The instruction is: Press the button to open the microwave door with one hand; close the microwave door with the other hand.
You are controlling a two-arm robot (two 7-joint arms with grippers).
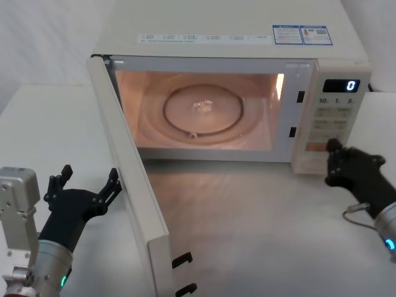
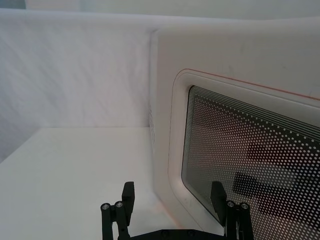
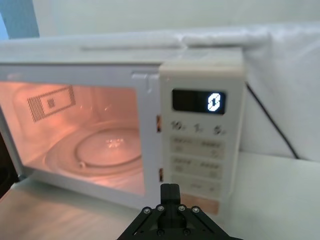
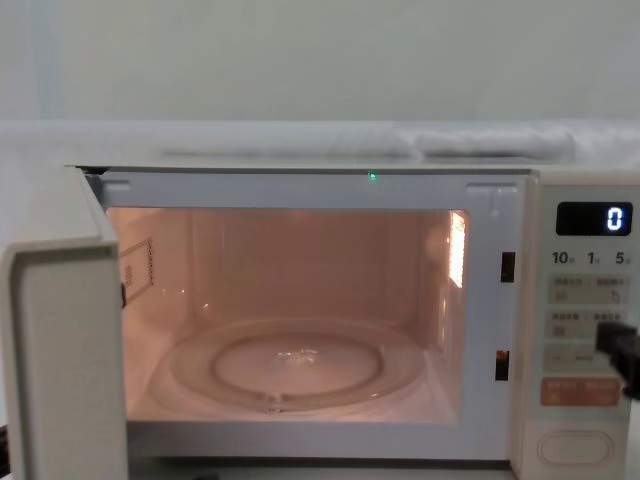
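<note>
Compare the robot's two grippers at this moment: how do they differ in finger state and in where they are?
The left gripper has its fingers spread open; the right gripper has them shut together. The left is beside the outer face of the swung-open microwave door; the right is at the control panel, near its lower keys. Both are black, and neither holds anything.

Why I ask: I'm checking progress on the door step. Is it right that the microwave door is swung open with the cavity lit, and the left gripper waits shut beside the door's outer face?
Not quite. The microwave door is open and the cavity lit, but the left gripper, beside the door's outer face, is open: the head view and left wrist view show its fingers spread.
</note>
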